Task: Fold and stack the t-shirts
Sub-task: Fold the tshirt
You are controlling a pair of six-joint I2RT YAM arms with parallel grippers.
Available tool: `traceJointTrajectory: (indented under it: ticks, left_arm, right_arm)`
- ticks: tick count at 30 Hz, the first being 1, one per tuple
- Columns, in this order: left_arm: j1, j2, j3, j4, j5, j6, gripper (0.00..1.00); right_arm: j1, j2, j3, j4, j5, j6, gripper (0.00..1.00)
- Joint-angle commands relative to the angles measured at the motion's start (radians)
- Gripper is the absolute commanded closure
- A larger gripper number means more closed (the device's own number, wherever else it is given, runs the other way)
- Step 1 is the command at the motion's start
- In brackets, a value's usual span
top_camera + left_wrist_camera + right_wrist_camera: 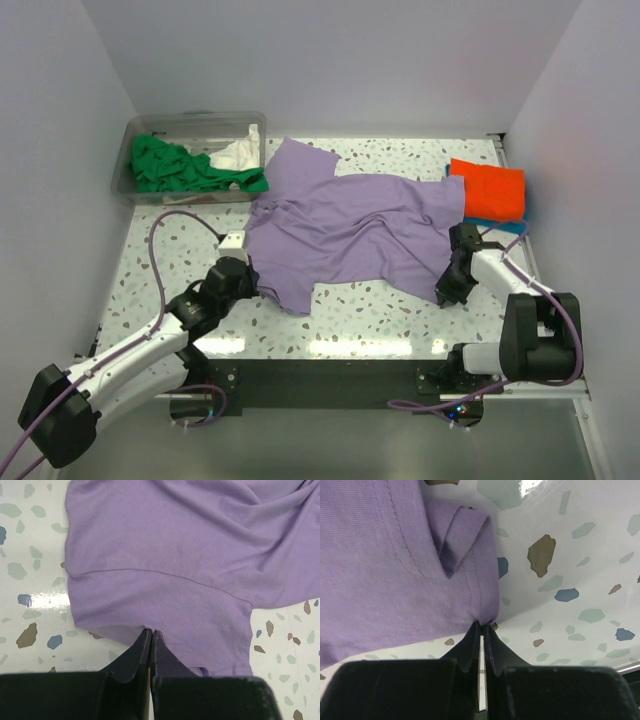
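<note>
A lavender purple t-shirt (345,230) lies spread and wrinkled across the middle of the speckled table. My left gripper (250,275) is shut on its near left edge (150,629), the cloth pinched between the dark fingertips. At the shirt's near right corner, my right gripper (447,290) is shut on the hemmed edge (484,622). A folded orange t-shirt (487,190) rests on a blue one (527,207) at the far right. Green (180,165) and white (240,152) t-shirts lie crumpled in the clear tub.
The clear plastic tub (127,160) stands at the far left corner. White walls close in the table on three sides. Speckled table surface (370,305) shows between the two arms at the near edge.
</note>
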Motion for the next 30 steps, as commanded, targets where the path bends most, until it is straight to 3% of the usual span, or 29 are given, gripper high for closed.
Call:
traceJointTrajectory:
  ticks: [1, 14, 30]
  left_arm:
    - [0.005, -0.016, -0.01, 0.042, -0.011, 0.006, 1.0]
    - [0.005, -0.135, 0.055, -0.09, -0.117, -0.063, 1.0]
    - [-0.037, -0.373, 0.254, -0.444, -0.128, -0.214, 1.0]
  right_arm:
    - [-0.002, 0.027, -0.01, 0.05, 0.022, 0.006, 1.0]
    - [-0.002, -0.334, 0.157, -0.172, 0.104, -0.047, 1.0]
    - [-0.004, -0.526, 0.257, -0.295, 0.018, -0.116, 1.0]
